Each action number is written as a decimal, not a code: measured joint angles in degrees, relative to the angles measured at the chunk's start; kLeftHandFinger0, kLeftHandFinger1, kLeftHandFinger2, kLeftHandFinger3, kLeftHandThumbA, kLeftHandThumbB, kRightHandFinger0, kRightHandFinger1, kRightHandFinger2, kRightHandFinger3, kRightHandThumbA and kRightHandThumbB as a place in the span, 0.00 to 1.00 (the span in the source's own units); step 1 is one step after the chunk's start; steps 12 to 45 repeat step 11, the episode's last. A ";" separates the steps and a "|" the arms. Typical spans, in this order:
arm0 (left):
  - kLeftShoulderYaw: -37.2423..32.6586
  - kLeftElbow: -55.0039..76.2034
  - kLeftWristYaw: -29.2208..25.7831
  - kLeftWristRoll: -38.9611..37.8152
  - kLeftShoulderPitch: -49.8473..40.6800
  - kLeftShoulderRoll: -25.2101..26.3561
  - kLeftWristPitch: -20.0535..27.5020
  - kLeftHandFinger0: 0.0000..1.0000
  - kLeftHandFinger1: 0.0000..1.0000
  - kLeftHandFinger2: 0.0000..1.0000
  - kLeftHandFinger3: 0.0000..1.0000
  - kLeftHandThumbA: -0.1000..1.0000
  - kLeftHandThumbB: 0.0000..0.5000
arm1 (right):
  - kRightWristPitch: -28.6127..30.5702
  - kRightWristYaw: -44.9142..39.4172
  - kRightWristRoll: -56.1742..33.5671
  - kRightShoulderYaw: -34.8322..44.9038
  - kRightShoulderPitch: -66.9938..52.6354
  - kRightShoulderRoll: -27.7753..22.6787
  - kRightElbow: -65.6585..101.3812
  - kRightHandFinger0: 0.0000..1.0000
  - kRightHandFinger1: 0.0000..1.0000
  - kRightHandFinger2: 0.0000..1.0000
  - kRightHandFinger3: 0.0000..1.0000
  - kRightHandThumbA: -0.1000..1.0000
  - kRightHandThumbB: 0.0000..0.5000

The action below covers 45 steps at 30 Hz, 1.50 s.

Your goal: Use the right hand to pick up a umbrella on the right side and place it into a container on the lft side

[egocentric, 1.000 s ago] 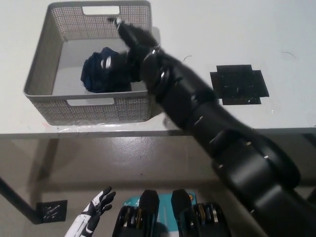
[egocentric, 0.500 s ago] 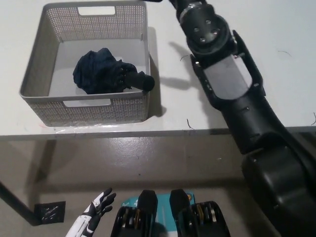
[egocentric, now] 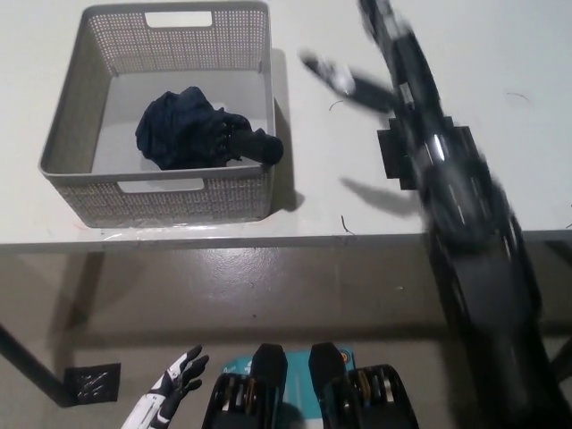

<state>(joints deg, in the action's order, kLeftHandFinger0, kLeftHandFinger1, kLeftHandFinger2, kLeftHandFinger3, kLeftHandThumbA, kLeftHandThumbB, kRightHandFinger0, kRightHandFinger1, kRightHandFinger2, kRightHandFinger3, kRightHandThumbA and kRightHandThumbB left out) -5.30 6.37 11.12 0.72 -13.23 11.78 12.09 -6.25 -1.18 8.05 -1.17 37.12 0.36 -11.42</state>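
Note:
The dark blue folded umbrella (egocentric: 190, 136) lies inside the grey perforated basket (egocentric: 67, 125) at the table's left, with its black handle against the basket's right wall. My black right arm stretches up the right half of the head view, badly blurred by motion. Its right hand (egocentric: 344, 79) hovers over the white table to the right of the basket, away from the umbrella, fingers stretched apart and holding nothing. My white left hand (egocentric: 174, 399) rests low at the bottom left, below the table's edge, with its fingers spread.
A black square mat (egocentric: 399, 154) lies on the white table (egocentric: 500, 54) right of the basket, partly covered by my arm. The table's front edge (egocentric: 268, 241) runs across the middle of the picture. A small black mat (egocentric: 92, 382) lies on the floor.
My right arm has pulled out of the basket and swung right across the table, leaving the umbrella lying inside. The left hand has stayed put.

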 measured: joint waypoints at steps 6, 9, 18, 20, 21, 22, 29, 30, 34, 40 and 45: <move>0.17 -0.85 0.00 -0.13 -0.05 -0.19 0.00 1.00 1.00 1.00 1.00 1.00 0.10 | 1.24 -0.01 -1.17 -1.48 -23.06 -1.06 12.29 1.00 1.00 1.00 1.00 1.00 0.81; 0.34 -1.12 0.00 -0.25 -0.06 -0.26 0.02 1.00 1.00 1.00 1.00 1.00 0.12 | 3.29 -0.21 -1.80 -2.54 -33.72 -1.65 17.83 1.00 1.00 1.00 1.00 1.00 0.69; 0.42 -1.29 -0.01 -0.26 -0.09 -0.28 0.02 1.00 1.00 1.00 1.00 1.00 0.12 | 4.25 -0.26 -2.00 -2.91 -37.45 -1.84 19.38 1.00 1.00 1.00 1.00 1.00 0.69; 0.42 -1.29 -0.01 -0.26 -0.09 -0.28 0.02 1.00 1.00 1.00 1.00 1.00 0.12 | 4.25 -0.26 -2.00 -2.91 -37.45 -1.84 19.38 1.00 1.00 1.00 1.00 1.00 0.69; 0.42 -1.29 -0.01 -0.26 -0.09 -0.28 0.02 1.00 1.00 1.00 1.00 1.00 0.12 | 4.25 -0.26 -2.00 -2.91 -37.45 -1.84 19.38 1.00 1.00 1.00 1.00 1.00 0.69; 0.42 -1.29 -0.01 -0.26 -0.09 -0.28 0.02 1.00 1.00 1.00 1.00 1.00 0.12 | 4.25 -0.26 -2.00 -2.91 -37.45 -1.84 19.38 1.00 1.00 1.00 1.00 1.00 0.69; 0.42 -1.29 -0.01 -0.26 -0.09 -0.28 0.02 1.00 1.00 1.00 1.00 1.00 0.12 | 4.25 -0.26 -2.00 -2.91 -37.45 -1.84 19.38 1.00 1.00 1.00 1.00 1.00 0.69; 0.42 -1.29 -0.01 -0.26 -0.09 -0.28 0.02 1.00 1.00 1.00 1.00 1.00 0.12 | 4.25 -0.26 -2.00 -2.91 -37.45 -1.84 19.38 1.00 1.00 1.00 1.00 1.00 0.69; 0.42 -1.29 -0.01 -0.26 -0.09 -0.28 0.02 1.00 1.00 1.00 1.00 1.00 0.12 | 4.25 -0.26 -2.00 -2.91 -37.45 -1.84 19.38 1.00 1.00 1.00 1.00 1.00 0.69; 0.42 -1.29 -0.01 -0.26 -0.09 -0.28 0.02 1.00 1.00 1.00 1.00 1.00 0.12 | 4.25 -0.26 -2.00 -2.91 -37.45 -1.84 19.38 1.00 1.00 1.00 1.00 1.00 0.69; 0.42 -1.29 -0.01 -0.26 -0.09 -0.28 0.02 1.00 1.00 1.00 1.00 1.00 0.12 | 4.25 -0.26 -2.00 -2.91 -37.45 -1.84 19.38 1.00 1.00 1.00 1.00 1.00 0.69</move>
